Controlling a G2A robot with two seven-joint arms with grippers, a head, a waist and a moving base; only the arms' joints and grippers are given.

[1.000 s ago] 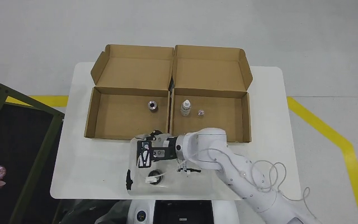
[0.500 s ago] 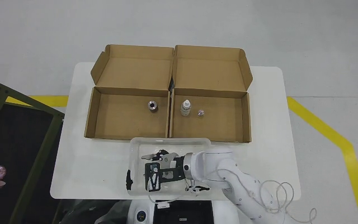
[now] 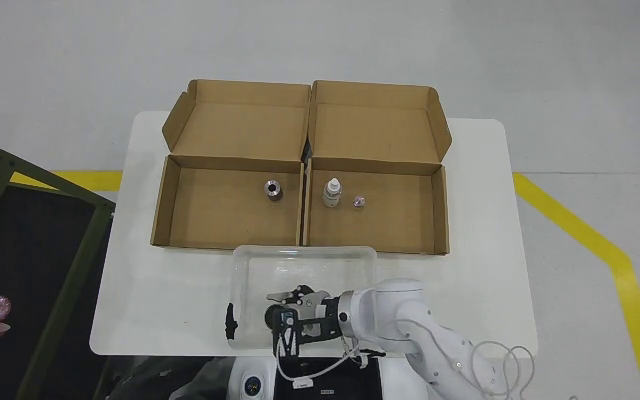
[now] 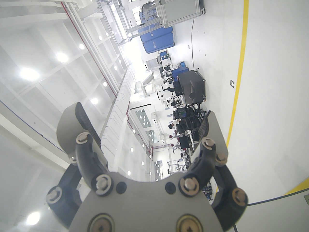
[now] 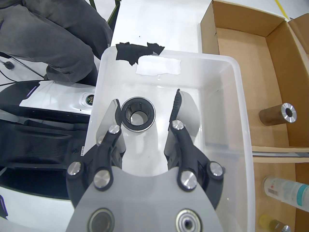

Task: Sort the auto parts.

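Right end effector (image 5: 147,101): spread apart, above clear bin (image 5: 217,85), lower centre of top view. Linear bearing (image 5: 138,114) beyond the jaws, on the bin floor, not gripped. Left end effector (image 4: 144,117): apart, empty. Already boxed: metal cylinder (image 3: 270,188), bottle (image 3: 332,190), small part (image 3: 360,201). Left to sort, apparently: that bearing.

Pale grey floor (image 3: 560,60) all round the white table (image 3: 480,205); a yellow floor line (image 3: 580,225) runs off at 3 o'clock of the table, with another stretch (image 3: 85,180) at 9 o'clock; a dark green-framed rack (image 3: 50,270) sits at 8 o'clock; out in the hall there are bright ceiling lights (image 4: 29,73), a red pipe (image 4: 80,33), blue cabinets (image 4: 157,39) and a glass-walled booth (image 4: 173,3)
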